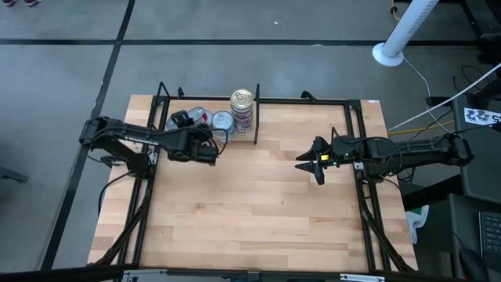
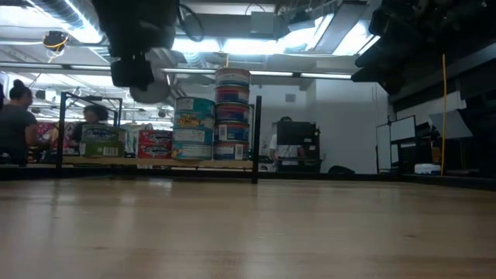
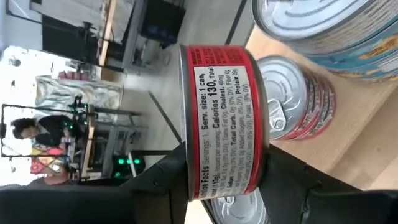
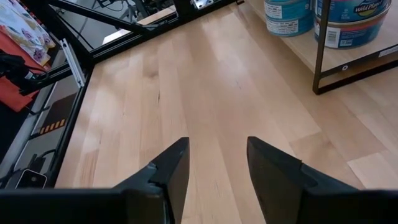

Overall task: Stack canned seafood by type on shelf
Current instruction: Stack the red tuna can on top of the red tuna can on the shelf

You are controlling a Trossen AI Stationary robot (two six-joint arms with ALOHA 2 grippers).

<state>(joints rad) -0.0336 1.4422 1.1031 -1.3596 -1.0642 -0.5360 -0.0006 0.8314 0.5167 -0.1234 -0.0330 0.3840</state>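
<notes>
The shelf (image 1: 258, 196), a light wooden board inside a thin black frame, holds all the tins at about 11 o'clock in the high view, just left of the short black divider bar (image 1: 257, 121).

Against the bar stands a tall stack (image 1: 243, 112) with a pale gold pull-tab top. In the low view this stack (image 2: 232, 116) shows about 5 tins, though the exact count is hard to tell. Beside it is a shorter pile (image 2: 194, 129) of about 4 blue-labelled tins, then a red-labelled tin (image 2: 156, 144) and a green-labelled one (image 2: 102, 141) farther along. From above, 2 silver tops (image 1: 222, 120) lie left of the tall stack; the rest is partly hidden by the arm.

The left gripper (image 1: 205, 149) hangs above the board at about 10 o'clock, near the tins. Its fingers (image 3: 286, 186) clamp 1 red-rimmed tin (image 3: 224, 121) held upright, nutrition label facing the wrist camera. Beyond it the wrist view shows a 2-high pile with red labels (image 3: 298, 99) and a blue-labelled tin (image 3: 329, 28).

The right gripper (image 1: 309, 163) waits at about 3 o'clock, its fingers (image 4: 171, 171) parted over bare wood with nothing between them.

People (image 2: 15, 124) are visible in the room behind.
</notes>
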